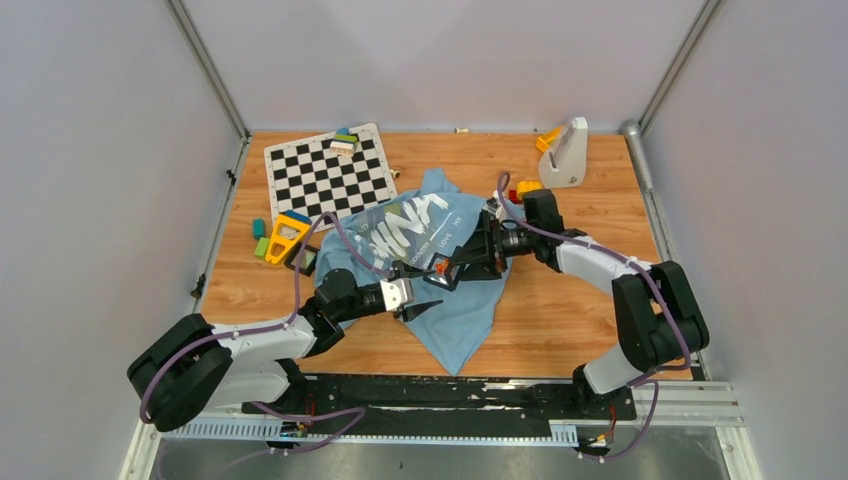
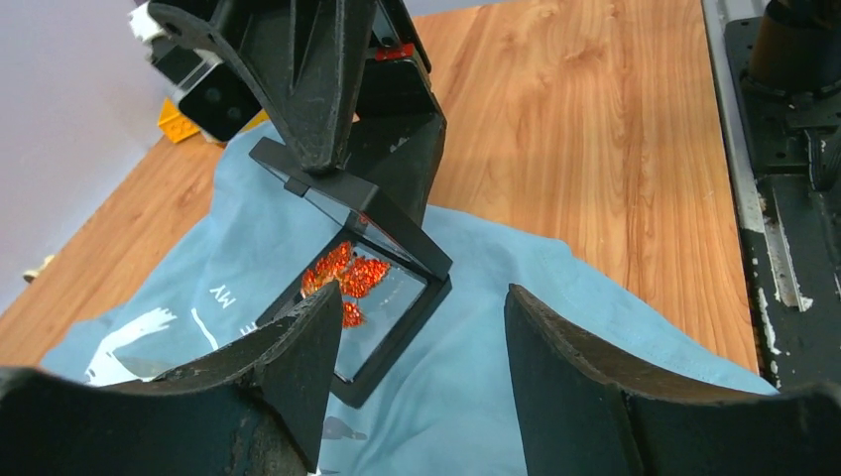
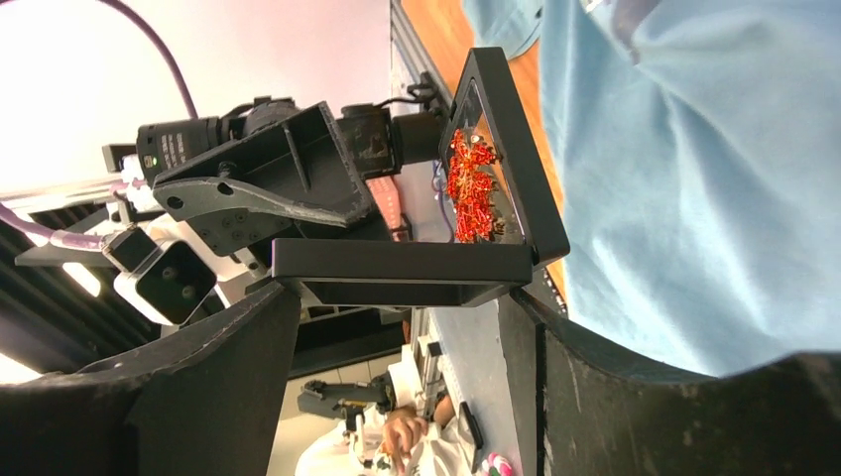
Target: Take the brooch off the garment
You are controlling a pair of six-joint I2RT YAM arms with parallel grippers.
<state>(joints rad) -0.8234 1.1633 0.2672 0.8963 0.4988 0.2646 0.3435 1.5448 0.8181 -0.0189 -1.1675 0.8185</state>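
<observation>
The light blue garment [image 1: 455,320] lies crumpled mid-table. Above it my right gripper holds up a small black hinged display case [image 2: 392,317], opened in a V. The tiny orange-red brooch [image 2: 342,278] sits inside it against a clear film, and also shows in the right wrist view [image 3: 471,188] and the top view [image 1: 440,268]. My right gripper [image 1: 462,265] is shut on the case's raised half [image 3: 402,273]. My left gripper [image 1: 425,300] is open and empty just in front of the case, its left finger [image 2: 288,357] close to the case's lower frame.
A chessboard [image 1: 325,172] with small blocks lies at the back left. A yellow-orange toy [image 1: 287,235] and green blocks [image 1: 260,240] lie left of the garment. A white stand [image 1: 565,152] and red-yellow blocks [image 1: 522,188] are at the back right.
</observation>
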